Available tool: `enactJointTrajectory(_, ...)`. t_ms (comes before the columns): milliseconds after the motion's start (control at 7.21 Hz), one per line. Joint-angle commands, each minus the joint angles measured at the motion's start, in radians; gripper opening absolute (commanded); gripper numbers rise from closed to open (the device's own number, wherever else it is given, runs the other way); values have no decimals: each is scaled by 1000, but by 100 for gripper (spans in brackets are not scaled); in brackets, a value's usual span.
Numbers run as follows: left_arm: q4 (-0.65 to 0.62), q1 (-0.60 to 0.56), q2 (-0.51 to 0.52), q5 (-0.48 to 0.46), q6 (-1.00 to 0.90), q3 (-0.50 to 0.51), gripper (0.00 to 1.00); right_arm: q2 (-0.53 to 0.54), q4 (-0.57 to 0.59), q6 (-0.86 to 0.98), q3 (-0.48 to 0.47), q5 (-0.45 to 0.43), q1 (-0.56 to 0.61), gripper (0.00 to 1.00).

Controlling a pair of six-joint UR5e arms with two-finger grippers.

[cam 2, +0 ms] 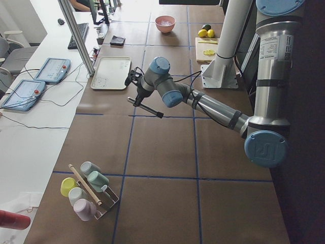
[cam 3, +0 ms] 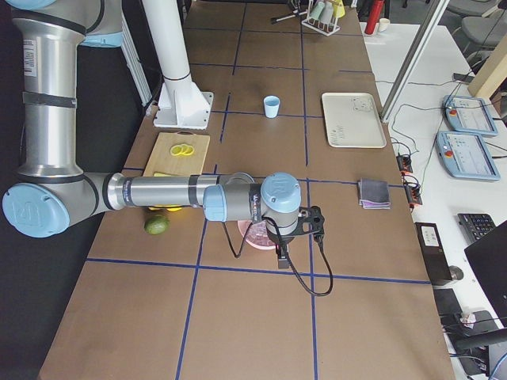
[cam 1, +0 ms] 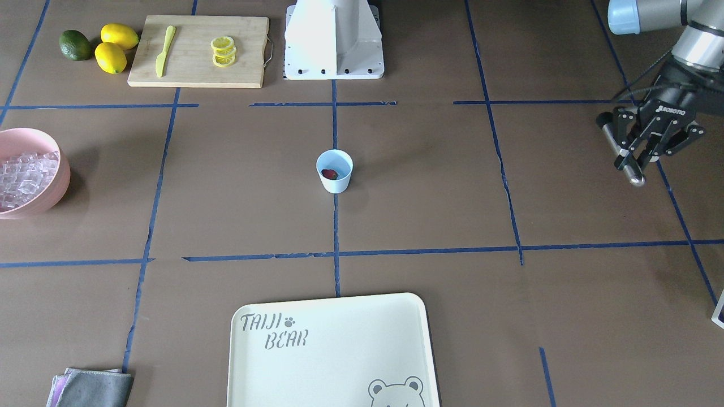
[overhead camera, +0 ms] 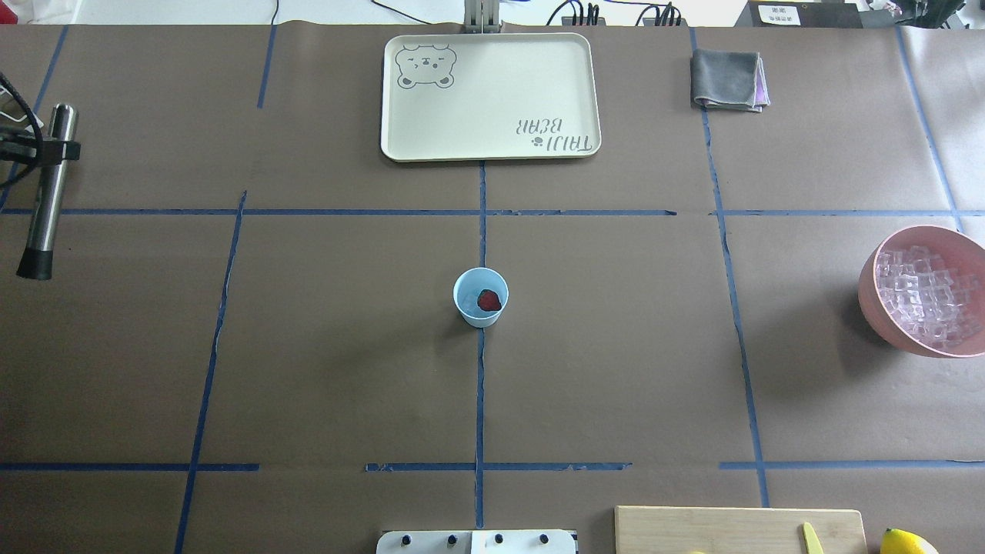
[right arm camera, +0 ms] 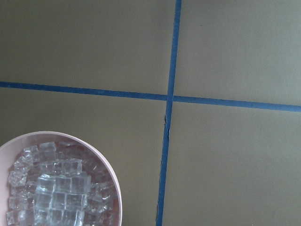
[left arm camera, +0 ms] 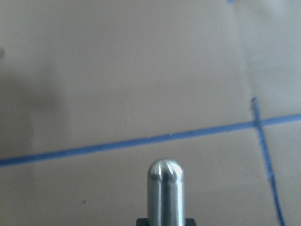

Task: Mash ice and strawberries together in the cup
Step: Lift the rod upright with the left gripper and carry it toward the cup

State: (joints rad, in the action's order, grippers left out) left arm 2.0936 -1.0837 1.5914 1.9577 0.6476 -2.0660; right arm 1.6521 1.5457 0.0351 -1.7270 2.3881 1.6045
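The cup (overhead camera: 464, 296) stands upright at the middle of the overhead frame, on a line of blue tape; the strawberry (overhead camera: 489, 300) lies in its bottom, toward the right wall; whether any ice is in there with it I cannot tell. The ice (overhead camera: 927, 296) that shows plainly is heaped in a pink bowl (overhead camera: 869, 312) at the right edge of that frame, well apart from the cup.

The left gripper (overhead camera: 54, 150) sits at the far left edge, its jaws closed around a steel rod (overhead camera: 48, 200) above the rod's middle; so the cup lies well to the right of the jaws and lower in the frame, with a wide stretch of table (overhead camera: 308, 346) between them. The rod's long axis runs almost straight up and down the overhead frame, black end lowest and rounded steel end uppermost; from the side view it looks closer to level than upright, held off the table.

The coming move therefore seems to turn on two things: carrying the rod rightward to the cup, and tipping it until one end points down into the mouth.

The right gripper (cam 3: 283, 255) hangs by the bowl in the right-side view; its jaws stand wide open; it is the nearer to the ice, while the left has the tool.
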Motion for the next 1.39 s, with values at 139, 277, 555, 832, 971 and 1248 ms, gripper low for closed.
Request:
enactJointTrajectory(139, 154, 262, 87, -487, 133, -95, 0, -11, 2, 0, -2, 13, 0, 100)
enactJointTrajectory(277, 283, 357, 84, -687, 138, -92, 0, -11, 2, 0, 0, 11, 0, 100)
enactJointTrajectory(555, 549, 482, 117, -840, 118, 13, 0, -11, 2, 0, 3, 11, -6, 100)
enactJointTrajectory(832, 814, 514, 137, -849, 104, 101, 0, -11, 2, 0, 1, 11, -8, 100)
enactJointTrajectory(971, 907, 566, 178, -862, 31, 160, 0, -11, 1, 0, 1, 9, -12, 100)
enactJointTrajectory(1248, 1043, 681, 347, -992, -80, 338, 0, -11, 1, 2, 3, 2, -24, 100)
